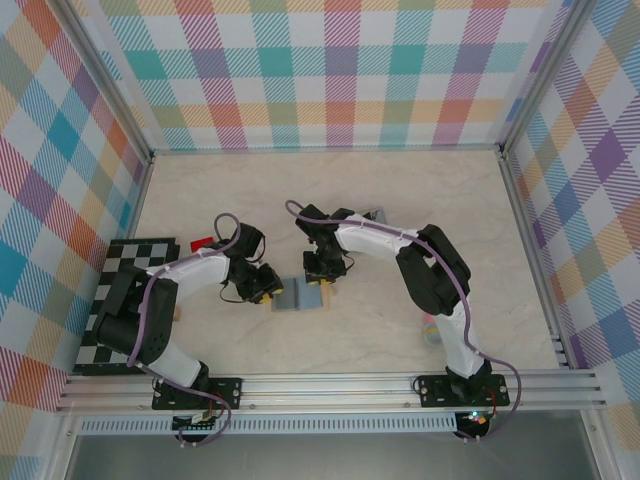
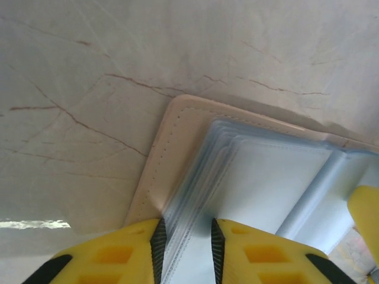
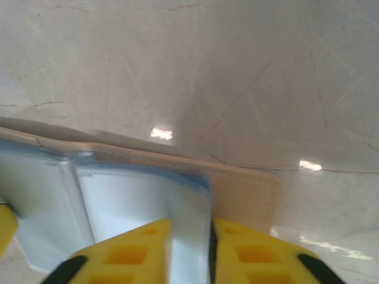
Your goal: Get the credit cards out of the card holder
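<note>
Item: card holder (image 1: 300, 296), lying opened flat, lining up
Location: near the middle of the worktop (image 1: 400, 190), a little toward 6 o'clock, between the two arms
Appearance: tan stitched leather border with rounded corners; pale blue-grey lining carrying a layered stack of clear sleeves (image 2: 195, 171) on each half, with a raised fold down the centre
Contents: no red or teal shows in the pockets that are visible; whether a card sits deeper in cannot be told
Left gripper (image 2: 186, 228): at the holder's 9 o'clock edge, jaws narrow, still open around the edge of the sleeve stack
Right gripper (image 3: 190, 228): at the holder's 3 o'clock edge, jaws narrow, closing on lining and sleeve edge just inside the leather border
Red card (image 1: 203, 242): small red rectangle well apart at the holder's 10 o'clock, beside the checkered board (image 1: 130, 290)
Risk one: the whole holder may lift or fold shut, since both grips would take flexible sleeves rather than a card
Risk two: opposed pulls toward 9 and 3 o'clock may strain or tear the thin plastic
Risk three: the slick sleeve may slip out of such a shallow edge pinch, and the holder skate on the smooth worktop
</note>
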